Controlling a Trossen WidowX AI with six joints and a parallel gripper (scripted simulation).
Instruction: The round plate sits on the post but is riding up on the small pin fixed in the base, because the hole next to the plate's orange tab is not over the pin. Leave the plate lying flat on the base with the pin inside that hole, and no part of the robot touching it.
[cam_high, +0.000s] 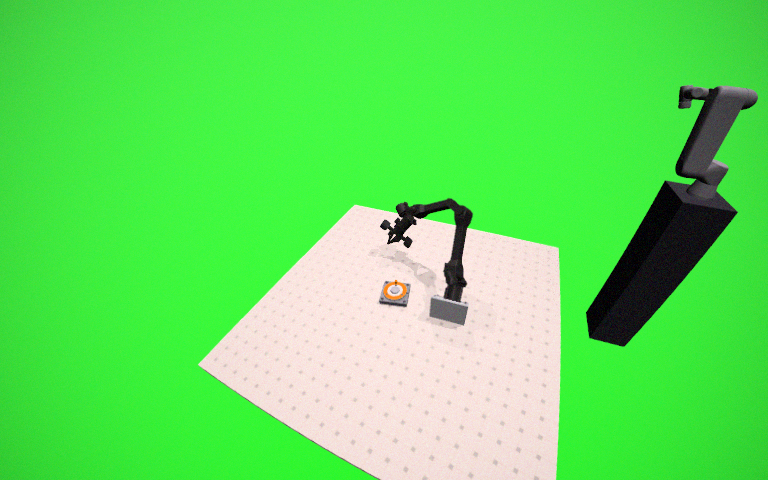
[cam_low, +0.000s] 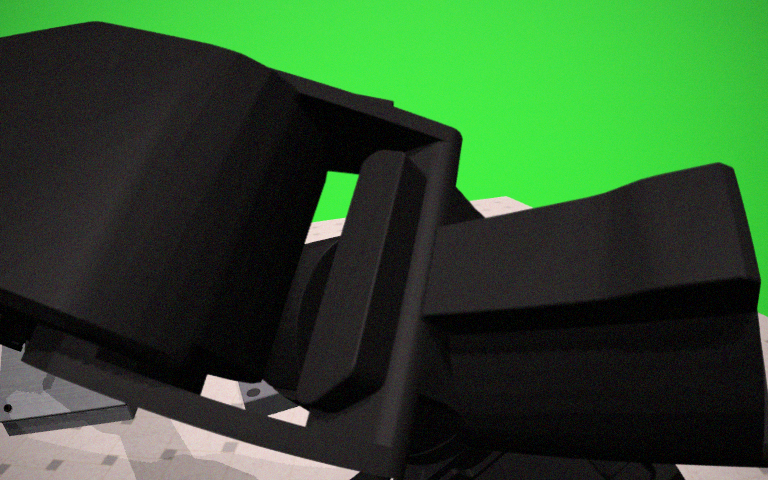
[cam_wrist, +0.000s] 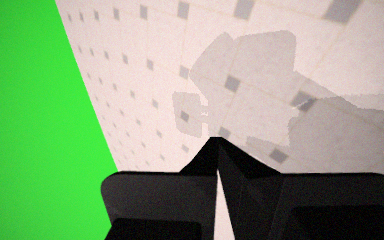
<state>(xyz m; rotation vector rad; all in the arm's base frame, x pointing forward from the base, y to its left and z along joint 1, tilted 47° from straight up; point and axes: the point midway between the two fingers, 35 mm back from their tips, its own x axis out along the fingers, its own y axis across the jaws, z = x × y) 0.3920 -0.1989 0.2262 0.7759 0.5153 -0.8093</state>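
Note:
The round plate (cam_high: 386, 292), an orange ring around a white middle, sits around the grey post (cam_high: 395, 289) on the square dark grey base (cam_high: 406, 300). Its orange tab (cam_high: 395, 282) is at the far side in the top view. The pin, the hole and any tilt of the plate are too small to make out. In the exterior view the arm hides the plate; only a corner of the base (cam_low: 264, 397) shows. My gripper (cam_high: 389, 242) (cam_wrist: 215, 142) is shut and empty, its fingertips together, raised above the table beyond the base and not touching the plate.
My arm's grey mounting block (cam_high: 448, 310) (cam_low: 73, 406) stands to the right of the base in the top view. The pale dotted table (cam_high: 362, 362) (cam_wrist: 150, 85) carries the arm's shadow. A second grey arm (cam_high: 710, 133) stands on a black pillar (cam_high: 651, 271) off the table at the right.

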